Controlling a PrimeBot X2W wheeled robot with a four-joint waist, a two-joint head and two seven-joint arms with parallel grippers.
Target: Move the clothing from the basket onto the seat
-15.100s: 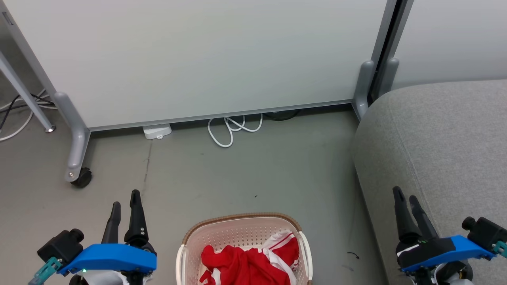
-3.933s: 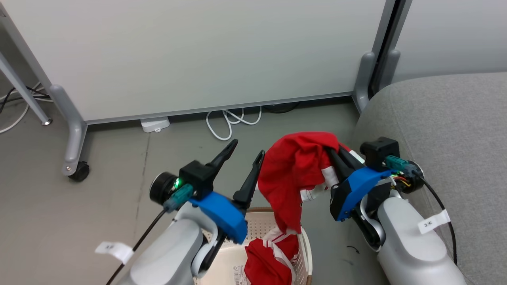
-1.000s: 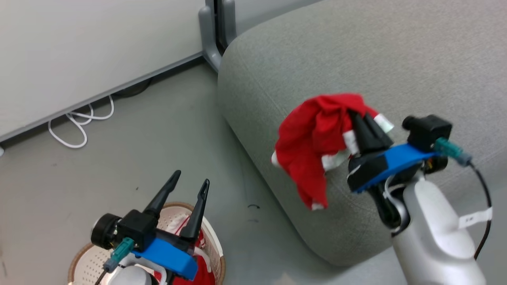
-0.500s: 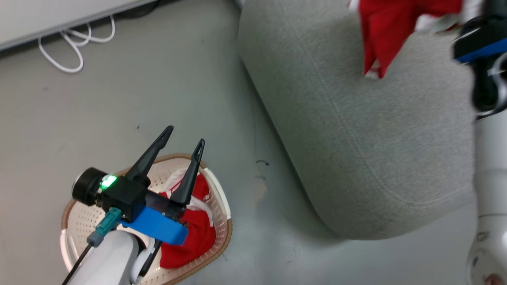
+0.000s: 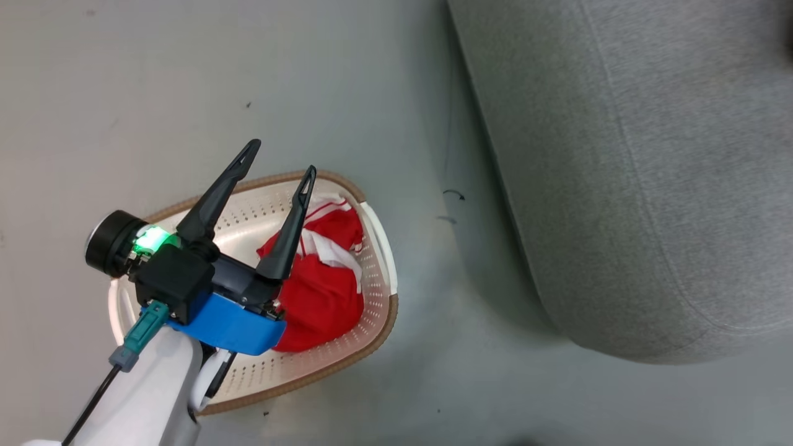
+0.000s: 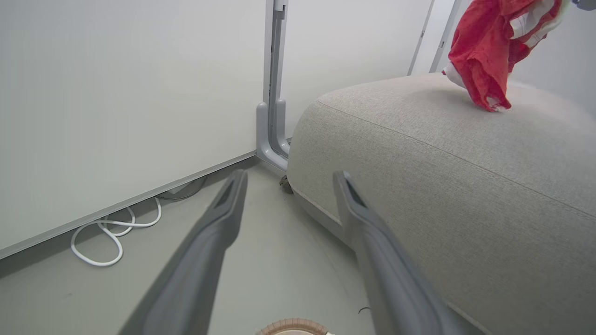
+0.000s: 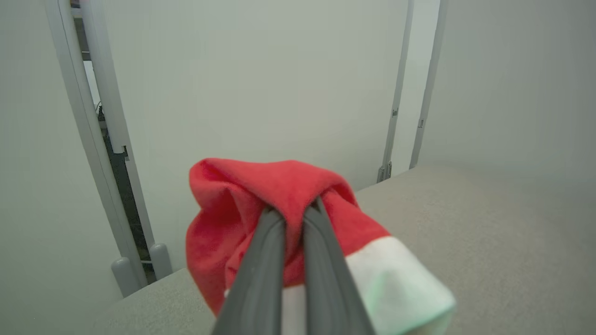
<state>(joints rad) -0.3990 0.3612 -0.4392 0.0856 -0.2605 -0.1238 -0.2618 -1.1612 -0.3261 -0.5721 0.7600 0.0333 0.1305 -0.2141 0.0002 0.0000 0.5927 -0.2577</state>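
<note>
**Releasing the held garment onto the seat**

Nearest the robot, the left tool (image 5: 282,158) hovers over the basket (image 5: 379,310) with its jaws spread wide and nothing between them. One heap of red-and-white clothing (image 5: 322,291) lies inside the basket, on the side nearer the seat. Leave it until the present drop is complete.

Beyond the basket, across a strip of bare floor (image 5: 433,347), stands the seat (image 5: 619,155). Its front edge is rounded, so fabric set near that edge is likely to slide off.

Farther on, above the seat's top surface, the right tool (image 7: 293,209) is clamped on a red garment (image 6: 484,51), with fabric bunched over the jaws. The garment's lowest corner hangs at or just above the upholstery; contact cannot be confirmed.

Recommended procedure:
1. Position the garment well inward of the rounded edge.
2. Lower until most of the fabric rests on the seat.
3. Part the jaws fully.
4. Withdraw straight back along the tool's axis, since the cloth draped over it may snag and be dragged off
</note>
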